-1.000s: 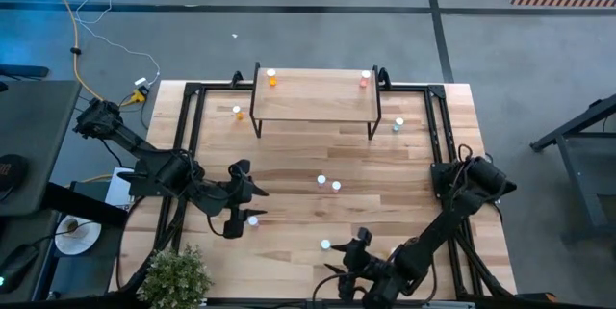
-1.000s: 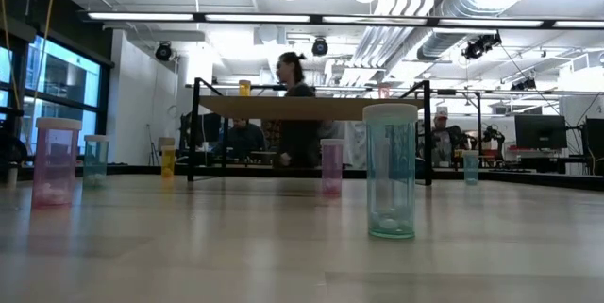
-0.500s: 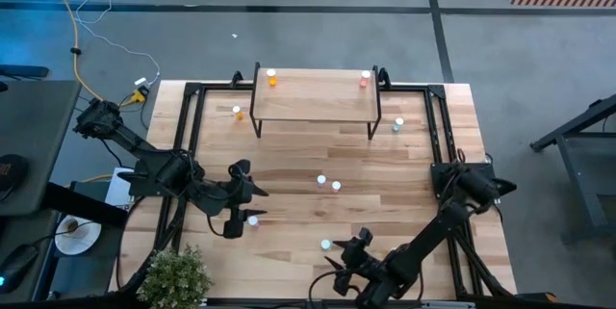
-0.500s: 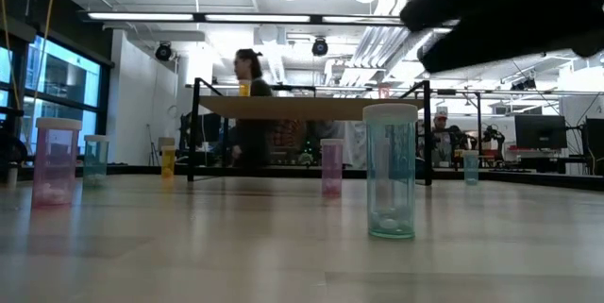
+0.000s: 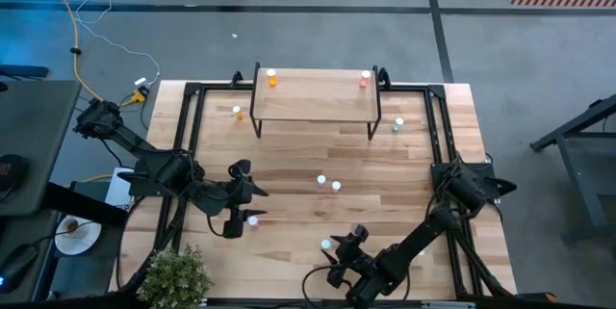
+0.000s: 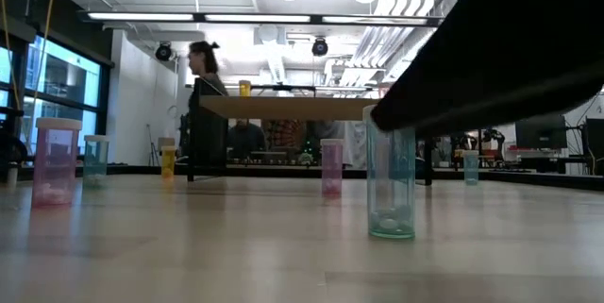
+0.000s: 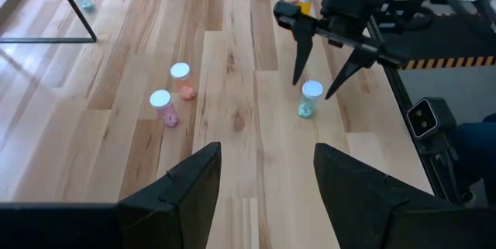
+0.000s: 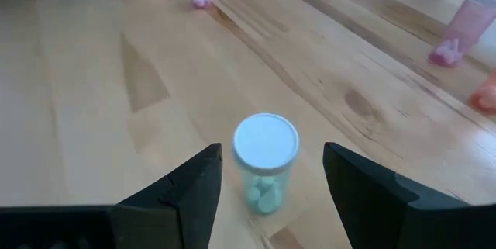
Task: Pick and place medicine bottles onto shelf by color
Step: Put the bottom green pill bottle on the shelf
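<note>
A teal bottle with a white cap stands upright on its base near the table's near edge. My right gripper is open, and its two fingers stand on either side of that bottle without touching it, as the left wrist view shows. My left gripper is open and empty at the near left, beside a pink bottle. The shelf stands at the far side with an orange bottle and a red bottle on it.
Two bottles stand mid-table, an orange one left of the shelf and a teal one right of it. A potted plant stands at the near left corner. A person walks behind the table.
My right gripper has come down at the teal bottle; its arm now shows at the low view's upper right. The person behind the table has walked leftward in the low view.
</note>
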Controlling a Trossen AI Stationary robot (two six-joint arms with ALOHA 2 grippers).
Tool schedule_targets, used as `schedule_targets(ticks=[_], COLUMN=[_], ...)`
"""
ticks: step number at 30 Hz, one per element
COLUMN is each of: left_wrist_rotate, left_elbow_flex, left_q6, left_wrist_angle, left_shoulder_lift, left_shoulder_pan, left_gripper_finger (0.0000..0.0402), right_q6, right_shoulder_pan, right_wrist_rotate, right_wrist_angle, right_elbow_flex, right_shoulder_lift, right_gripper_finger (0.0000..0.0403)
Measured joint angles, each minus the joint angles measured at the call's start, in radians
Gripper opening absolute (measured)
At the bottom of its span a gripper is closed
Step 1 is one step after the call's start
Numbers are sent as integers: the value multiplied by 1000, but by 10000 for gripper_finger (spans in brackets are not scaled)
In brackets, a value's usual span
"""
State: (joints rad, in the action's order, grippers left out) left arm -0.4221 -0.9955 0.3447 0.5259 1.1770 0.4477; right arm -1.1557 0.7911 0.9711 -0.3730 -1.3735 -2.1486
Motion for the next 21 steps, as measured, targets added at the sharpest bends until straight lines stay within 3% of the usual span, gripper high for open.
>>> schedule_targets(ticks=[8,21], left_wrist_rotate=[0,0], left_elbow_flex=[0,0], left_q6=[0,0], left_wrist_angle=[0,0], left_shoulder_lift=[0,0], left_shoulder_pan=[0,0], left_gripper_finger=[197,197], right_q6=[0,1], right_shoulder_pan=[-8,-8], right_wrist_rotate=[-4,-2], right_wrist_angle=[31,30], right_elbow_flex=[0,0], right_shoulder_lift=[-23,-23], right_gripper_finger=[207,114])
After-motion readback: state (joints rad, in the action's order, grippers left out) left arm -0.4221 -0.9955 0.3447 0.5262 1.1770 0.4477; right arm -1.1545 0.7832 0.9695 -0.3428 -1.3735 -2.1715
